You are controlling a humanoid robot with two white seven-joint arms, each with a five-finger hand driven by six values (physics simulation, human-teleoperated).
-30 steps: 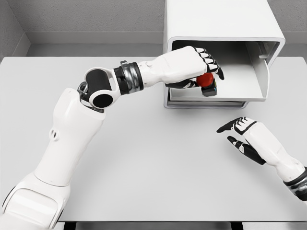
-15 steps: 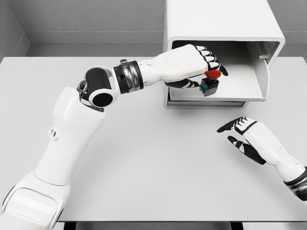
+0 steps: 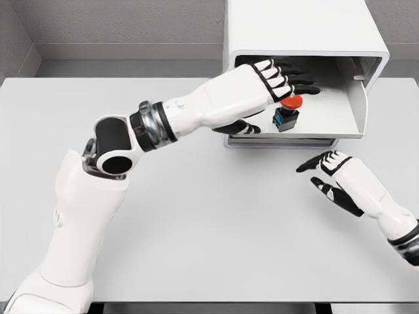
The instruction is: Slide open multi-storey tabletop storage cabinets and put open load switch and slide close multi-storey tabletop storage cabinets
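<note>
- Switch (image 3: pixel 287 112): red mushroom cap on dark body w/ blue bit, sits upright in the pulled-out drawer (image 3: pixel 327 127) of the cabinet (image 3: pixel 301 29), left-centre of the tray floor, well clear of the right wall.
- Left hand (image 3: pixel 278 75): over the drawer, just above/behind the switch; fingers stretched flat and spread toward the right, holding nothing. Can't tell if the palm edge touches the red cap – looks v. close.
- Step in hand, my read: switch is placed, so hand has to come out. Best to lift first, then pull back toward the left over the drawer's front lip, fingers kept straight so none hooks the cap and tips it.
- Forearm crosses the cabinet's left edge – watch it doesn't drag on the frame.
- Right hand (image 3: pixel 334 180): on the table (image 3: pixel 196 216) in front of the drawer, fingers open and relaxed, empty. Near the drawer front, so prob. the one to push it shut once the left arm is clear.
- Push slow & straight; a jolt could topple the switch.
</note>
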